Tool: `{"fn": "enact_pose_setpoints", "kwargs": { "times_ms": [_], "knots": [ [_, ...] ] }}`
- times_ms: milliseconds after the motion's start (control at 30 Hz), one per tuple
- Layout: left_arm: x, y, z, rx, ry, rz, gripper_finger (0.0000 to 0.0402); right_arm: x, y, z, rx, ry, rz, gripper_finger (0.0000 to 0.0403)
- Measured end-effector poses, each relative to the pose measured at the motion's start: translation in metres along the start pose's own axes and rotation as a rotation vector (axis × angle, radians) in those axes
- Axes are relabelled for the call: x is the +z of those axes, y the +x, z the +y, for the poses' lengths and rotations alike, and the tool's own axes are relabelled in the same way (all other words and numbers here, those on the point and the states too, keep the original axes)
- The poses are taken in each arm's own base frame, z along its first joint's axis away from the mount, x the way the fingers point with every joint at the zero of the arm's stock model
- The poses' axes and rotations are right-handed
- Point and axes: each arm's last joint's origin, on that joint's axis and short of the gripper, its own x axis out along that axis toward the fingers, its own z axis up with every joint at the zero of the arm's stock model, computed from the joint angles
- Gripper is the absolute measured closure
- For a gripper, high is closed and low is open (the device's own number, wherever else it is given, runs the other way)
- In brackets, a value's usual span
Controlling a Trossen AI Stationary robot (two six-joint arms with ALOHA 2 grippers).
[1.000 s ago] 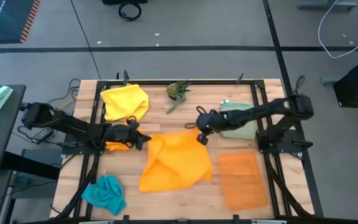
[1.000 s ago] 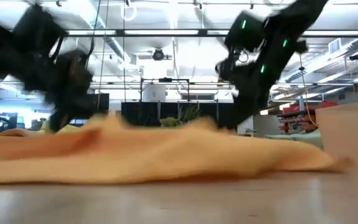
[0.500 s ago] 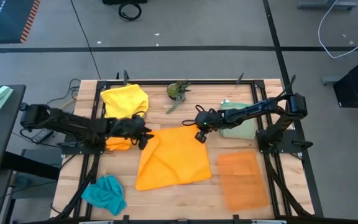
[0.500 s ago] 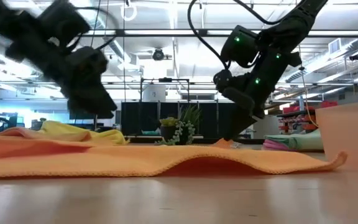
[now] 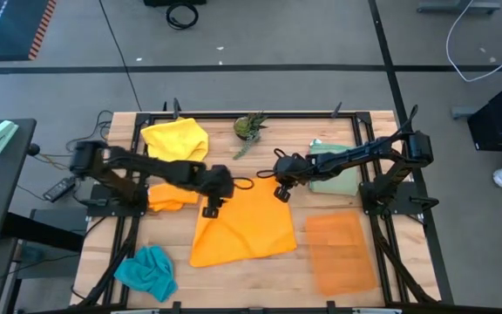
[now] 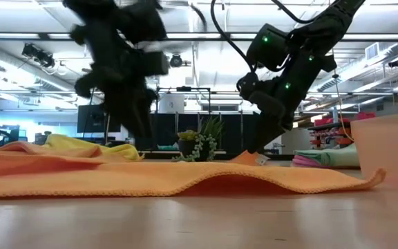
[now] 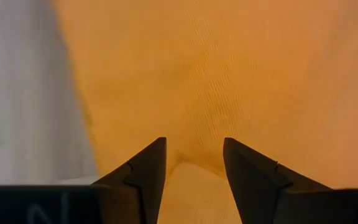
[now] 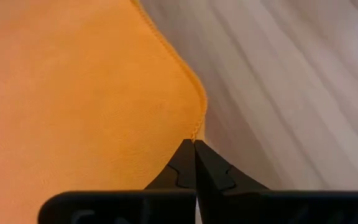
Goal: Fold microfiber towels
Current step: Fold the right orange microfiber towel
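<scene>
Orange towel (image 5: 244,222) lies mid-table (image 5: 260,279), spread out in a rough square. Our right tool (image 5: 279,194), pressed together, pinches the far right corner; our left tool (image 5: 209,209) hangs spread over the far left edge.

We see the orange towel (image 5: 244,223) lying spread open mid-table with a slack ridge. The yellow towel (image 5: 175,142) sits bunched at the far left corner, the teal towel (image 5: 147,271) crumpled at the near left corner, the pale green towel (image 5: 336,171) folded by the right edge.
</scene>
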Motion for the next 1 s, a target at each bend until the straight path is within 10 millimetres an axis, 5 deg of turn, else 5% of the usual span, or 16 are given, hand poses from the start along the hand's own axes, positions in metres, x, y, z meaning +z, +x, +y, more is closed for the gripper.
{"fn": "enact_pose_setpoints", "kwargs": {
  "times_ms": [300, 1000],
  "knots": [
    [0.010, 0.021, 0.039, -0.179, 0.027, 0.110, 0.0245, 0.000, 0.000, 0.002, 0.013, -0.010, 0.001, 0.0403],
    [-0.007, 0.043, 0.043, -0.268, -0.012, 0.162, 0.0274, 0.000, 0.000, 0.002, 0.016, -0.036, -0.006, 0.0403]
  ]
}}
